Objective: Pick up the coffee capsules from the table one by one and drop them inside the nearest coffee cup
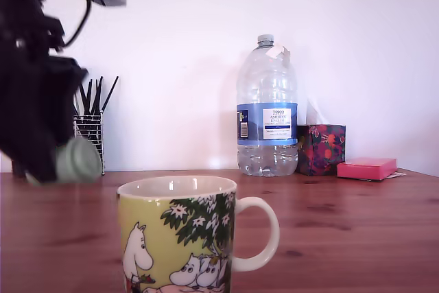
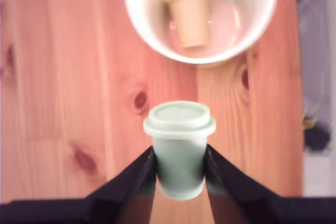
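One mint capsule (image 2: 180, 129), light, stiff and likely slippery, is pinched by the gripper (image 2: 180, 156) across its tapered body under the rim, near the cup (image 2: 139, 9).

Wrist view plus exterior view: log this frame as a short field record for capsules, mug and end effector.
end effector: shut on pale mint green plastic capsule
yellow-green cartoon ceramic mug: upright, beige plastic capsule inside
mint capsule: above reddish-brown wooden table, at exterior view's left of mug
not yet done: dropping mint capsule in
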Tool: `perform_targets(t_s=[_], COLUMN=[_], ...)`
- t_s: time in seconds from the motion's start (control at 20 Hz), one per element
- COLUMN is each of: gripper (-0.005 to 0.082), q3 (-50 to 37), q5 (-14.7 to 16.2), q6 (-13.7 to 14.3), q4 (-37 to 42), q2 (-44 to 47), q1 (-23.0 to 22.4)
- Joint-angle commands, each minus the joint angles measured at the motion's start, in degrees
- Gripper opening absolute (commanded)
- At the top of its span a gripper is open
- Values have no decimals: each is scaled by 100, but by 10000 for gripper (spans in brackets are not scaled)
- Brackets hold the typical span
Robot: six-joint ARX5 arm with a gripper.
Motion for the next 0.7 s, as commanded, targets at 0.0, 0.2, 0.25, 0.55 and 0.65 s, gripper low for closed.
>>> perform_targets(t_s=[0.0,0.2,0.25,0.55,0.65], gripper=[125,126,126,126,126], q3=[-57,-39,-39,-39,-39], q5=[17,592,796,1650,1650], q6=[-883,-2179,-2345,-2988,-3021], q4=[-13,155,245,1106,1325], q2=[-214,-492,-490,-387,-216], q1=[-20,-24,-37,-330,-533])
